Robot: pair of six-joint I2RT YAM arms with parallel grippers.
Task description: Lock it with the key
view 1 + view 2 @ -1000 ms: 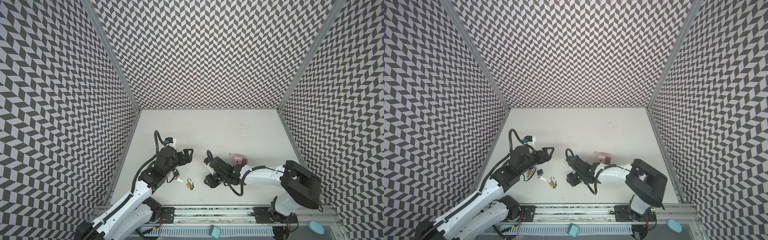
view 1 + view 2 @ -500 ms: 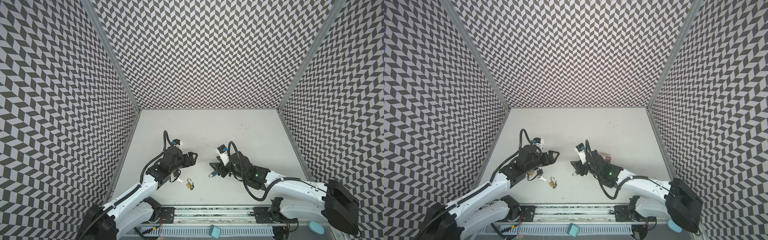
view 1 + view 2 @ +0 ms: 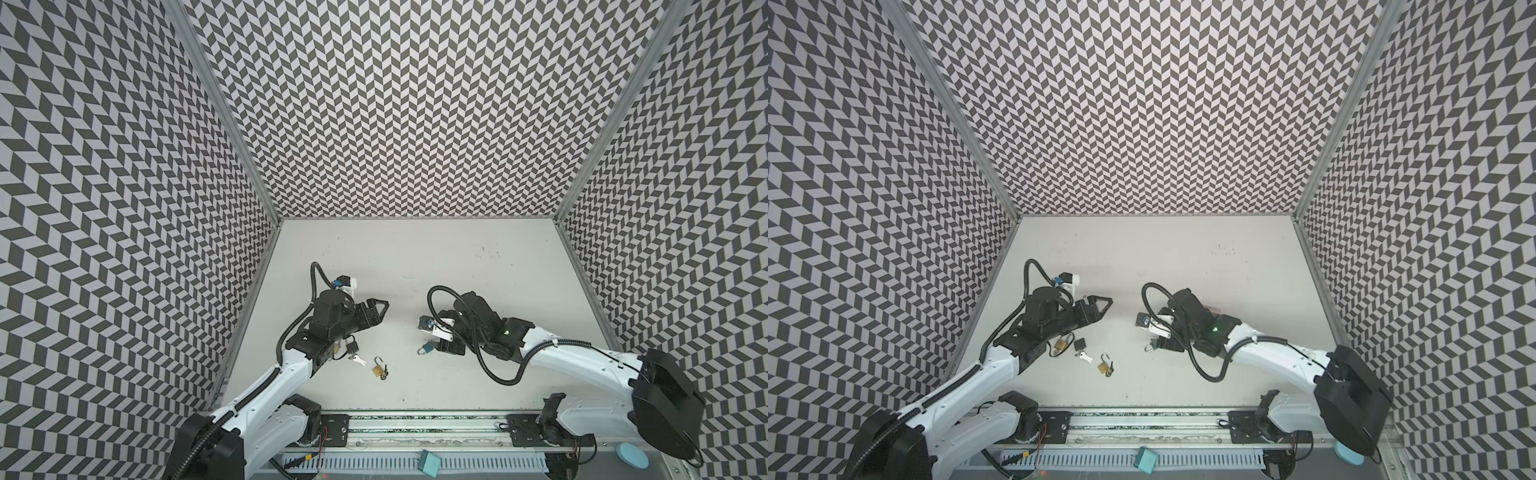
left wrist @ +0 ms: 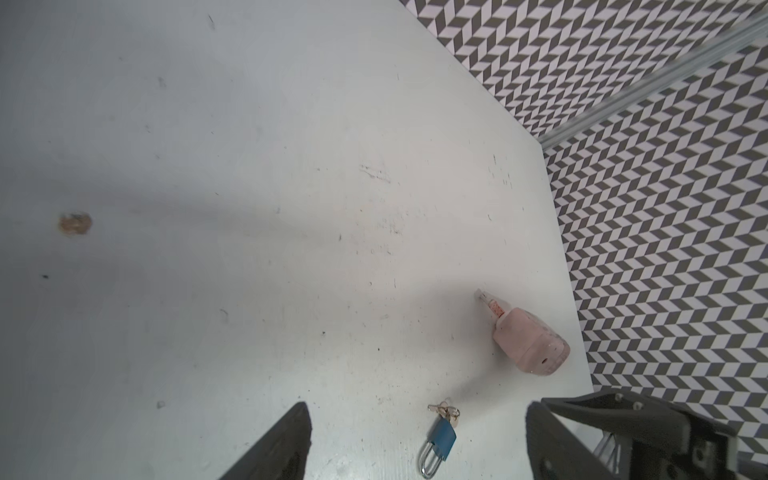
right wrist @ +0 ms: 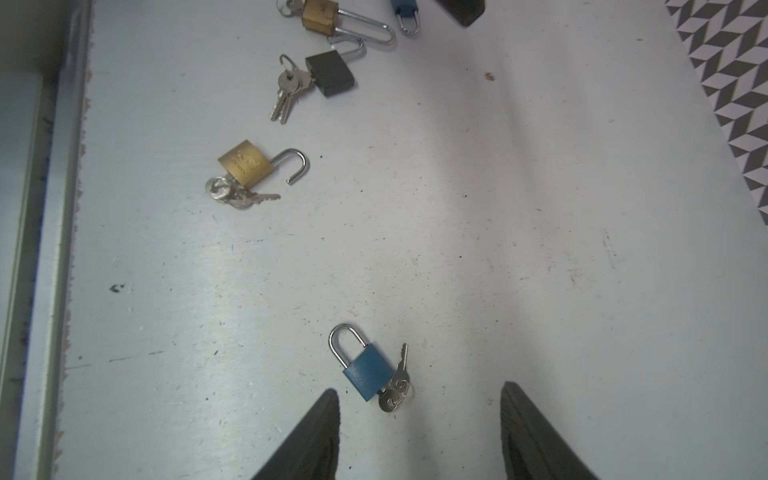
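Padlock (image 5: pixel 245 164), brass, shackle swung open: where is it lying, and how is it handling? (A)

It is lying on the bench (image 5: pixel 540 208) between the arms, keys (image 5: pixel 241 197) touching its body, apart from both hands. Probably dense, rigid, slick: pinching the flat body faces is looking safest. Right hand (image 5: pixel 417 388) and left hand (image 4: pixel 415 405) are both standing open, gripping nothing. (B)

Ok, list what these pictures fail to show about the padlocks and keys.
- Farther blue steel-shackled padlock: right wrist view, body cut off by the picture's edge.
- Long-shackled brass padlock: in a top view, shackle under the left arm.
- Rounded pink object, not a padlock: shown by the left wrist view; in both top views, almost wholly behind the right arm.
- Small open-shackled brass padlock: both top views, too small to tell whether a key is inserted.
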